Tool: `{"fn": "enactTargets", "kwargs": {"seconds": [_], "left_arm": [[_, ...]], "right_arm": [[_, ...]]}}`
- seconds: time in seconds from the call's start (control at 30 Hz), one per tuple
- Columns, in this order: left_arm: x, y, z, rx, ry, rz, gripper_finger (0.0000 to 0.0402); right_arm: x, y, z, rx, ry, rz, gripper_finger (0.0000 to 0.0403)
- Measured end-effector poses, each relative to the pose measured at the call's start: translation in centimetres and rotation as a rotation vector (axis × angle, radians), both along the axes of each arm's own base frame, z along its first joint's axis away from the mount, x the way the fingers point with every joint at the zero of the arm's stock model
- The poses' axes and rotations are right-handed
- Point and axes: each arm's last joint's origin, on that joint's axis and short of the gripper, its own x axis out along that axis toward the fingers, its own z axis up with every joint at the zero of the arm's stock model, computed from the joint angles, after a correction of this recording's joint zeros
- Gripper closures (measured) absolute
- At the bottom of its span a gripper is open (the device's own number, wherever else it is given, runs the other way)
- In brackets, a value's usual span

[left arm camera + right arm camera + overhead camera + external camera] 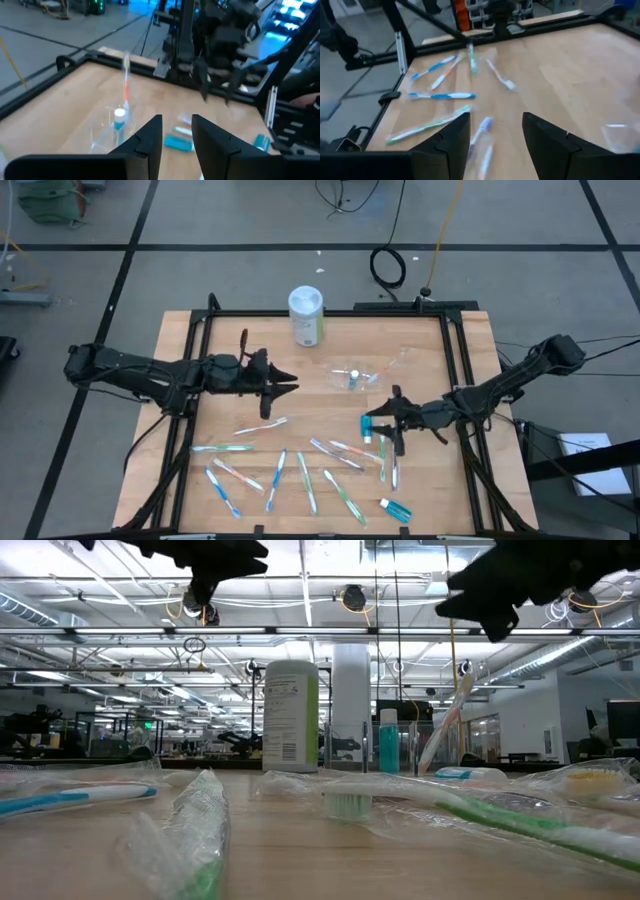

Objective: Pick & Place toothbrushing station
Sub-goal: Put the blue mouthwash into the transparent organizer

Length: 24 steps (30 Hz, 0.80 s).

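Wrapped toothbrushes (pixel 480 815) lie closest to us in the low view, scattered in crinkled plastic across the near half of the table (pixel 180 330). From above we count about a dozen of them (pixel 305 480) fanned along the near edge, most with their long axes running near to far or on a slant. We see one teal toothpaste tube (pixel 396 509) at the near right and another (pixel 376 427) just beside the right gripper (pixel 392 420).

We find the clear cup (pixel 354 376) toward the far middle of the table, with one toothbrush and a tube already standing in it; a white-lidded canister (pixel 306 315) stands farther back, apart from it.

Our right gripper hovers above the right end of the toothbrush spread, its fingers (pixel 451 135) parted moderately and holding nothing. Its wrist view looks down over several toothbrushes (pixel 442 95). Our left gripper (pixel 285 384) hangs left of the cup, pointing toward it, fingers (pixel 150 137) narrowly parted and empty.

We judge the right arm better placed for the next pick: the toothbrushes near (pixel 352 452) lie just to its near left, slanting, so the fingers would need to straddle a handle across its width. The cup then sits on that gripper's far left.
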Motion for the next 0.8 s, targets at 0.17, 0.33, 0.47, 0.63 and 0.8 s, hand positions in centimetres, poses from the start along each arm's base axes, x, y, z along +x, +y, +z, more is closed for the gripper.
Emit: {"fn": "enactTargets", "kwargs": {"seconds": [0.17, 0.33, 0.47, 0.63, 0.8], "left_arm": [[0.1, 1.0, 0.4, 0.024, -0.036, 0.034, 0.0293], [0.1, 1.5, 0.4, 0.029, -0.035, 0.051, 0.0293], [0.1, 1.7, 0.4, 0.045, -0.035, 0.059, 0.0293], [0.1, 1.8, 0.4, 0.078, -0.038, 0.057, 0.0293], [0.1, 1.8, 0.5, 0.084, -0.041, 0.055, 0.0293]], "right_arm": [[3.3, 2.8, 0.3, -0.061, 0.151, 0.041, 0.0232], [5.2, 5.7, 0.7, -0.037, 0.377, 0.052, 0.0232], [5.6, 7.9, 0.6, 0.102, 0.528, 0.050, 0.0232], [4.6, 10.1, 0.0, 0.358, 0.694, 0.051, 0.0232], [3.2, 11.3, -0.3, 0.527, 0.807, -0.037, 0.0232]]}}
